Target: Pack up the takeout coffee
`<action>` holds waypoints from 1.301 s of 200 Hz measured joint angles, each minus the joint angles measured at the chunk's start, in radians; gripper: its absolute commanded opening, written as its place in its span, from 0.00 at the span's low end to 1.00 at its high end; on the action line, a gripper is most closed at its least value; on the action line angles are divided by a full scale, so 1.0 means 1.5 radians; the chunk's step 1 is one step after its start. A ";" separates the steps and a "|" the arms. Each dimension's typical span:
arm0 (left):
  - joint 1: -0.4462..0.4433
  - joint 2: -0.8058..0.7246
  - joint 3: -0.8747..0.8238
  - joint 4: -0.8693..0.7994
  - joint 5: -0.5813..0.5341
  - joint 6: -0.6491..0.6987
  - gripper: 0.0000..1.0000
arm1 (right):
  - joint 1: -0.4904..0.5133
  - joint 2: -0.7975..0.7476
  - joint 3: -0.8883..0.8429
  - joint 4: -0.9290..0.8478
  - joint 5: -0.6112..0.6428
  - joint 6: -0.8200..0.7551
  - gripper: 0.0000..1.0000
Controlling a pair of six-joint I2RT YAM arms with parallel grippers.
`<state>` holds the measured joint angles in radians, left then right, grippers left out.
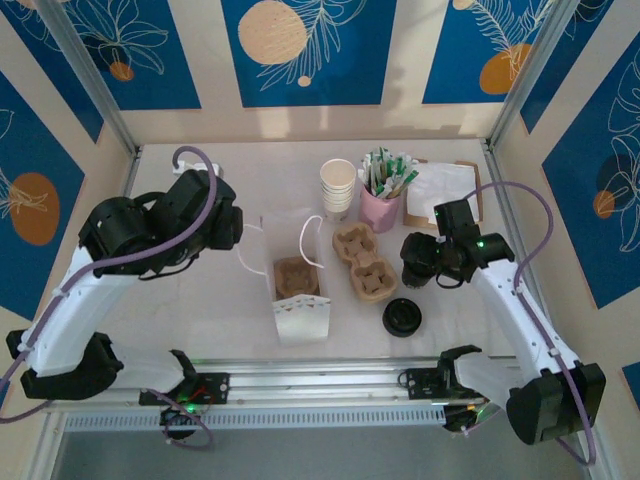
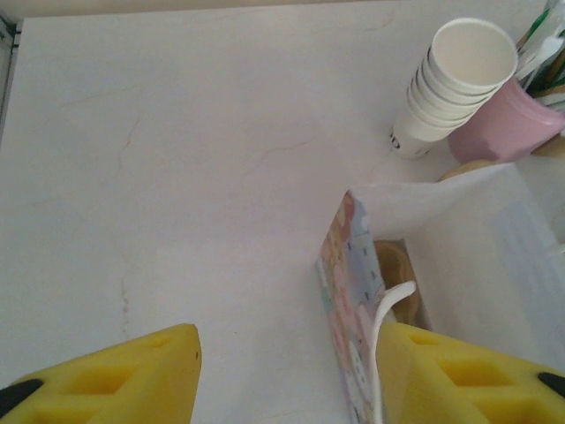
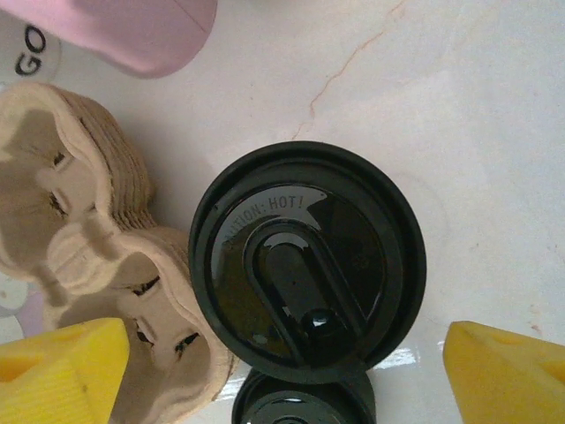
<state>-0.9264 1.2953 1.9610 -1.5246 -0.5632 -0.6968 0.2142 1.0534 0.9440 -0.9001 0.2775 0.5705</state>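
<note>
The left end effector [image 2: 287,344] is apart. Its two yellow fingers stand part open, the near wall of the paper bag [image 1: 300,318] and one white handle [image 2: 387,340] sit just inside the right finger, and nothing is clamped. The bag stands upright and open at the middle of the counter [image 1: 200,300], with one cup carrier [image 1: 296,277] seated inside it. A stack of carriers [image 1: 365,262] lies just beside the bag on its right. The right end effector [image 3: 284,331] is also apart. Its fingers flank a black lid [image 3: 309,265] marked "HOT!" and I see clear counter between the lid and the right finger. This lid sits close against the carrier stack. A second lid [image 3: 305,405] lies just beside the first, at the lower edge of the right wrist view. A stack of paper cups [image 1: 338,185] and a pink cup [image 1: 380,210] holding sticks stand behind the carriers, touching or nearly so.
</note>
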 measured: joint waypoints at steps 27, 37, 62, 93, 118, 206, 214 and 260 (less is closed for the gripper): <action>0.000 -0.021 -0.043 0.002 -0.003 0.000 0.58 | 0.000 0.015 -0.005 0.014 -0.008 -0.018 0.93; 0.000 -0.029 -0.059 0.006 -0.005 0.000 0.58 | 0.000 0.019 -0.006 0.017 -0.008 -0.025 0.91; 0.000 -0.046 -0.091 0.014 -0.005 -0.001 0.58 | -0.001 0.034 -0.006 0.020 0.002 -0.039 0.87; 0.000 -0.056 -0.119 0.014 -0.006 -0.006 0.58 | -0.003 0.050 -0.006 0.025 0.009 -0.052 0.82; 0.000 -0.061 -0.135 0.014 -0.010 -0.010 0.58 | -0.003 0.059 -0.006 0.030 0.010 -0.059 0.81; 0.000 -0.095 -0.182 0.014 -0.023 -0.026 0.56 | 0.003 0.092 -0.006 0.031 0.045 -0.065 0.80; 0.000 -0.094 -0.185 0.014 -0.026 -0.028 0.57 | 0.006 0.094 -0.006 0.031 0.047 -0.065 0.78; 0.000 -0.095 -0.189 0.016 -0.034 -0.036 0.57 | 0.009 0.098 -0.005 0.033 0.057 -0.066 0.74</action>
<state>-0.9260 1.1530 1.6772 -1.5002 -0.6144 -0.7502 0.2279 1.2007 0.9367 -0.8513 0.3626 0.4713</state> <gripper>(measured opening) 0.569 0.744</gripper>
